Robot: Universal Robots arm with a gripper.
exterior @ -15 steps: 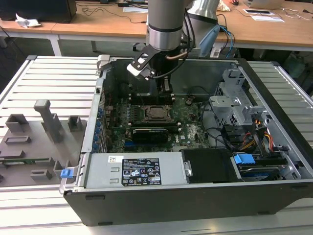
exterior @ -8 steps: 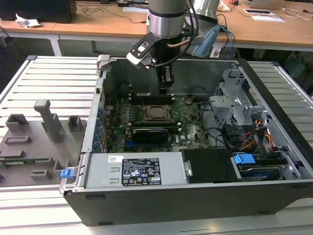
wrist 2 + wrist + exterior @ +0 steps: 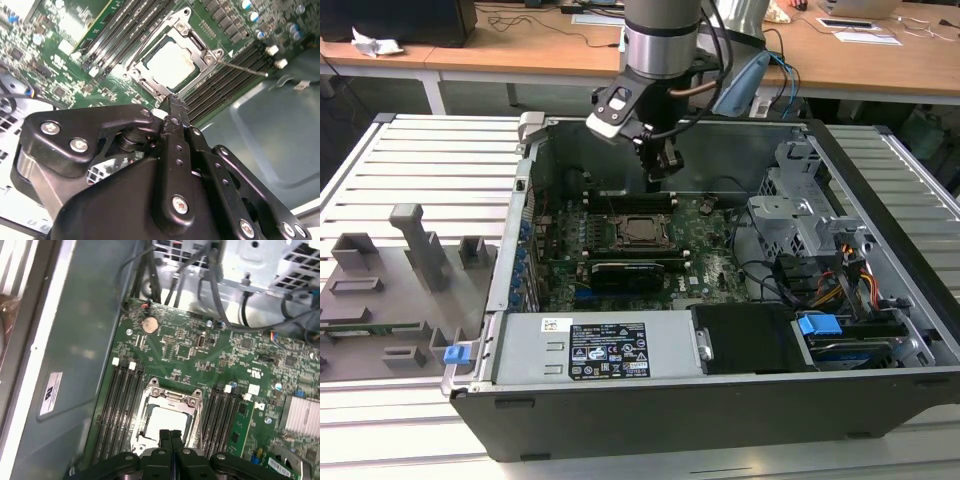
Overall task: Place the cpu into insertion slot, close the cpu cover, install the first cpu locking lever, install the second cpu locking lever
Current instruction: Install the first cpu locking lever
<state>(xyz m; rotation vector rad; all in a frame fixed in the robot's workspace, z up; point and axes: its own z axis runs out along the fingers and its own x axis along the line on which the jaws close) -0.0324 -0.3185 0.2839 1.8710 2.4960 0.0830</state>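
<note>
Nothing can be read: the black label (image 3: 608, 356) on the power supply (image 3: 672, 348) (white sticker (image 3: 556, 324) beside it) bears seemingly tiny print.

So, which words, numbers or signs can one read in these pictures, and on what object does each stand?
No text can be quoted with certainty.
black label on the power supply: print too small to read.
small white sticker on the same unit: too small.
white sticker on the case wall, first wrist view: blurred.
white markings on the motherboard: blurred.
</note>
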